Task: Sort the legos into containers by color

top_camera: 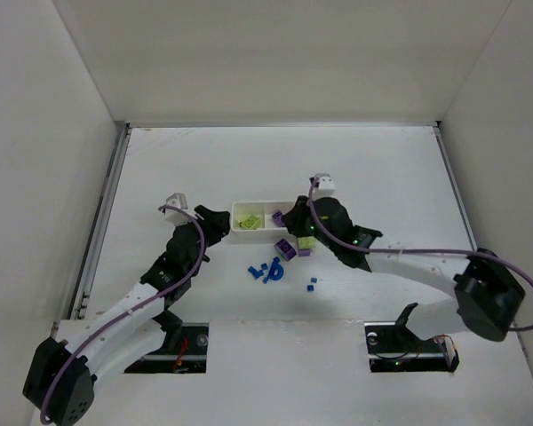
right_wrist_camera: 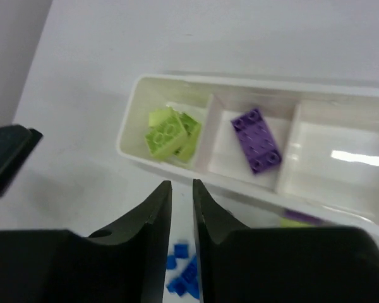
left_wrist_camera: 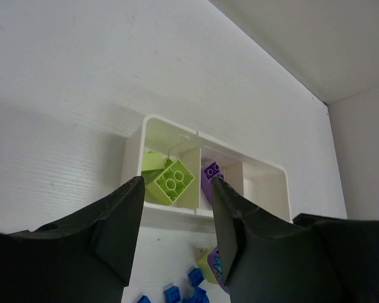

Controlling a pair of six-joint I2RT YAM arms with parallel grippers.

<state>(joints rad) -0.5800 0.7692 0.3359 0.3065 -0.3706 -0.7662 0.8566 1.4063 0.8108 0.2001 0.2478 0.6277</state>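
Observation:
The white three-compartment tray [top_camera: 249, 231] lies mid-table. Its left compartment holds yellow-green bricks [right_wrist_camera: 167, 131], the middle one a purple brick [right_wrist_camera: 257, 140], and the right one looks empty. My left gripper [top_camera: 220, 222] is open and empty at the tray's left end; its wrist view looks between its tips [left_wrist_camera: 177, 189] at the tray [left_wrist_camera: 177, 211] and the yellow-green bricks [left_wrist_camera: 172, 181]. My right gripper [top_camera: 289, 222] hovers at the tray's near right side. Its jaws [right_wrist_camera: 181, 186] are a narrow gap apart with nothing between them.
Several blue bricks [top_camera: 266, 271] lie loose in front of the tray, with two more [top_camera: 312, 285] to the right. A purple brick [top_camera: 287, 248] and a purple and yellow-green piece [top_camera: 304, 252] lie under my right wrist. White walls enclose the table.

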